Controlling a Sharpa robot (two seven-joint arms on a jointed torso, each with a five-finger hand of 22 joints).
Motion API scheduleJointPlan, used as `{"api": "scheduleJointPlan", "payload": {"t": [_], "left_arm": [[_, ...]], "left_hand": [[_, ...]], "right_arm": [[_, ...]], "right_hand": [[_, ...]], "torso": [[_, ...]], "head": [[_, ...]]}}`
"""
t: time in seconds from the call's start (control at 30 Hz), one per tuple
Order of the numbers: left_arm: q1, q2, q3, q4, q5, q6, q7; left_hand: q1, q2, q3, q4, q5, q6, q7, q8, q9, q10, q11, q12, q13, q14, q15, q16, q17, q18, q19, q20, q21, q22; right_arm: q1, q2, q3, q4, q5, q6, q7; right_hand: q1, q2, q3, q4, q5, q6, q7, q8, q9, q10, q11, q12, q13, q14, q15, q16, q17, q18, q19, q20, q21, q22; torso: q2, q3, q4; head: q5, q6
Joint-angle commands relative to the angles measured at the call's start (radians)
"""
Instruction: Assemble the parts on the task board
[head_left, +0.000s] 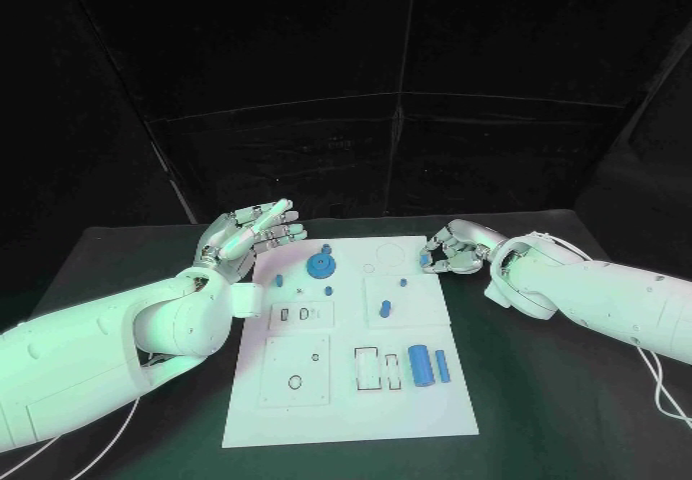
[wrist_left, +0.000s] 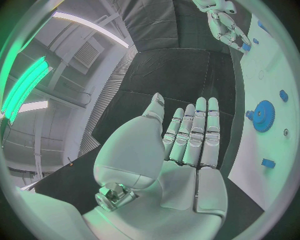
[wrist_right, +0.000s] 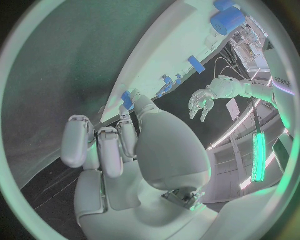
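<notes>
Head view: a white task board (head_left: 353, 400), a long rectangular plate, lies in the middle of a black table (head_left: 548, 400), running from near to far. Small blue parts sit on it. A blue gear (head_left: 322, 265) lies on the far left portion. A small blue peg (head_left: 278, 282) stands near the board's left edge, and another small blue piece (head_left: 385, 309) stands toward the middle. On the near right portion, a thick blue cylinder (head_left: 421, 365) lies beside a thinner blue bar (head_left: 441, 367). Dark outlined slots and holes mark the board's panels.

The left hand (head_left: 254, 236) hovers beside the board's far left corner, fingers stretched out side by side, holding nothing. The right hand (head_left: 456, 250) sits at the board's far right edge, fingers curled in, with a small blue part (head_left: 427, 260) at its fingertips.

Left wrist view: the left hand (wrist_left: 181, 145) shows a flat palm with fingers straight and side by side, thumb apart, empty. Beside it lies the board (wrist_left: 262, 175) with the blue gear (wrist_left: 263, 115) and a small blue block (wrist_left: 268, 163). Across the table, the right hand (wrist_left: 224, 25) pinches a small blue part (wrist_left: 246, 47) at the board's edge.

Right wrist view: the right hand (wrist_right: 125, 145) has its fingers curled inward, and a small blue part (wrist_right: 127, 98) shows at its thumb and fingertip, just at the board (wrist_right: 169, 45). Farther along lie the blue cylinder (wrist_right: 227, 21) and a small blue block (wrist_right: 196, 63). The left hand (wrist_right: 203, 100) hangs open beyond.
</notes>
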Motion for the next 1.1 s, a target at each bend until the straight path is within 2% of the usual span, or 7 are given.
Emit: {"api": "scheduleJointPlan", "payload": {"t": [0.03,0.33,0.63,0.83,0.9,1.1], "left_arm": [[0.001,0.000,0.001,0.001,-0.003,0.014,0.001],[0.001,-0.001,0.001,0.000,-0.003,0.014,0.000],[0.001,-0.004,0.001,0.001,-0.003,0.014,0.000],[0.001,-0.008,0.001,0.001,-0.003,0.013,0.000],[0.002,-0.011,0.001,0.002,-0.003,0.012,0.001],[0.002,-0.014,0.001,-0.002,-0.003,0.013,0.001]], "left_hand": [[0.005,0.001,-0.001,-0.006,0.004,0.005,0.006,-0.004,0.000,0.008,0.000,-0.005,0.000,0.008,-0.001,-0.005,-0.002,0.013,0.009,0.001,-0.006,-0.001],[0.005,0.002,-0.001,-0.007,0.004,0.005,0.006,-0.005,0.000,0.008,0.000,-0.006,0.000,0.008,-0.001,-0.006,-0.002,0.013,0.010,0.001,-0.007,-0.002],[0.007,0.003,-0.001,-0.008,0.004,0.005,0.006,-0.006,-0.001,0.007,0.000,-0.007,-0.001,0.008,-0.001,-0.007,-0.002,0.012,0.010,0.001,-0.008,-0.002],[0.008,0.003,-0.001,-0.009,0.004,0.005,0.006,-0.006,-0.001,0.008,0.000,-0.007,-0.001,0.008,-0.001,-0.007,-0.002,0.012,0.010,0.001,-0.008,-0.002],[0.008,0.004,-0.001,-0.009,0.004,0.005,0.006,-0.006,-0.001,0.008,0.000,-0.007,-0.001,0.008,-0.001,-0.007,-0.002,0.012,0.011,0.001,-0.008,-0.002],[0.011,0.005,0.000,-0.012,0.004,0.005,0.006,-0.007,-0.001,0.008,0.000,-0.008,-0.001,0.008,-0.001,-0.008,-0.003,0.012,0.011,0.001,-0.009,-0.003]], "right_arm": [[0.001,0.002,0.001,0.000,-0.003,0.001,-0.001],[0.001,0.003,0.001,0.000,-0.001,-0.042,0.003],[0.001,-0.003,0.001,0.027,0.000,-0.103,0.004],[0.002,-0.021,0.001,0.096,-0.003,-0.139,-0.021],[0.003,-0.029,0.001,0.139,-0.013,-0.151,-0.047],[0.004,-0.009,0.002,0.218,-0.047,-0.187,-0.103]], "right_hand": [[0.001,0.015,0.013,-0.001,-0.004,0.017,-0.002,0.008,0.002,0.010,-0.004,0.005,0.044,0.091,-0.010,0.003,0.203,0.000,0.003,-0.010,0.006,0.003],[0.005,0.038,0.045,-0.010,-0.005,0.057,-0.018,0.023,0.006,0.026,-0.018,0.019,0.060,0.092,-0.021,0.005,0.207,-0.002,0.009,-0.020,0.011,0.014],[0.005,0.043,0.066,-0.018,-0.001,0.075,-0.026,0.029,0.008,0.038,-0.025,0.031,0.074,0.093,-0.028,0.007,0.213,-0.005,0.017,-0.027,0.018,0.030],[0.002,0.043,0.071,-0.020,0.004,0.081,-0.028,0.030,0.009,0.041,-0.027,0.034,0.078,0.094,-0.030,0.008,0.215,-0.006,0.020,-0.028,0.021,0.036],[0.002,0.045,0.079,-0.023,0.003,0.084,-0.030,0.031,0.009,0.042,-0.029,0.035,0.079,0.094,-0.032,0.009,0.217,-0.007,0.022,-0.030,0.023,0.039],[0.000,0.045,0.085,-0.026,-0.003,0.087,-0.031,0.031,0.010,0.042,-0.030,0.034,0.079,0.094,-0.033,0.009,0.217,-0.007,0.024,-0.032,0.024,0.042]], "torso": [[0.000,-0.0004,-0.0005],[0.000,0.0002,-0.0007],[-0.002,-0.0001,-0.0004],[-0.004,-0.0012,0.0002],[-0.007,-0.0027,0.0014],[-0.017,-0.0079,0.0058]], "head": [[0.000,-0.001],[-0.001,-0.003],[0.000,-0.003],[-0.001,0.002],[-0.001,0.002],[0.005,-0.003]]}}
